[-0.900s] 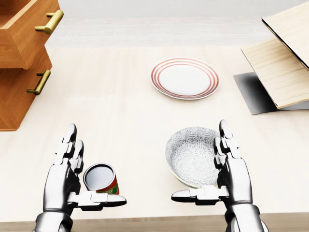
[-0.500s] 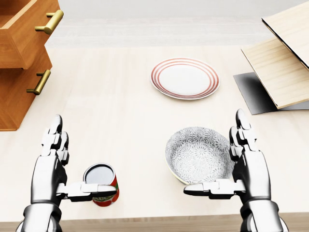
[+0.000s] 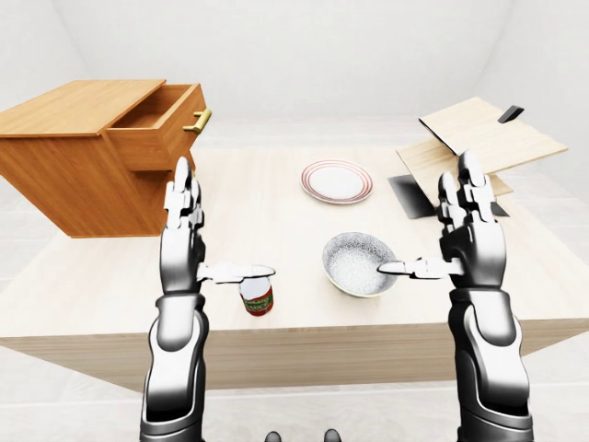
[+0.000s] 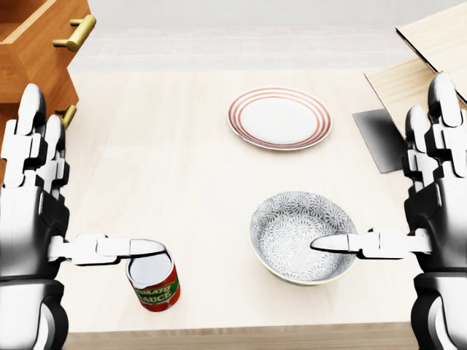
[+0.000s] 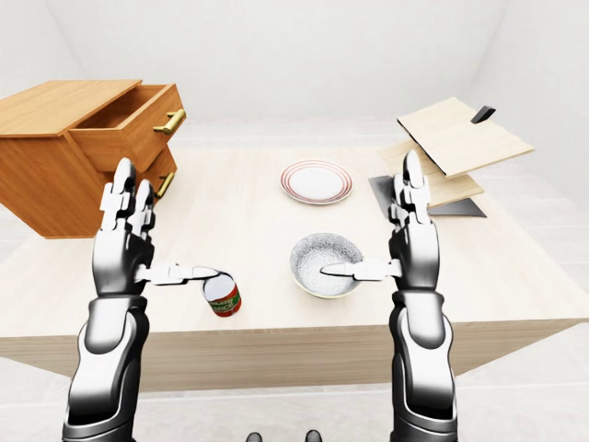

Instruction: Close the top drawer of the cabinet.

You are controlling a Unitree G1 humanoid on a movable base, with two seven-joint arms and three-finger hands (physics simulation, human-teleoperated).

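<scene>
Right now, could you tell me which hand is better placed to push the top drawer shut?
Probably the left hand: it is raised, open, on the cabinet's side, below the open top drawer. The right hand is across the table.

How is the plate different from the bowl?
The plate is flat and shallow; the bowl is deep with tall sides. The plate is plain white with red rings round its rim; the bowl has a grey speckled pattern all over. In the head view the plate sits higher up, while the bowl lies lower, beside the right hand. Both are round, empty, and rest upright on the table.
</scene>
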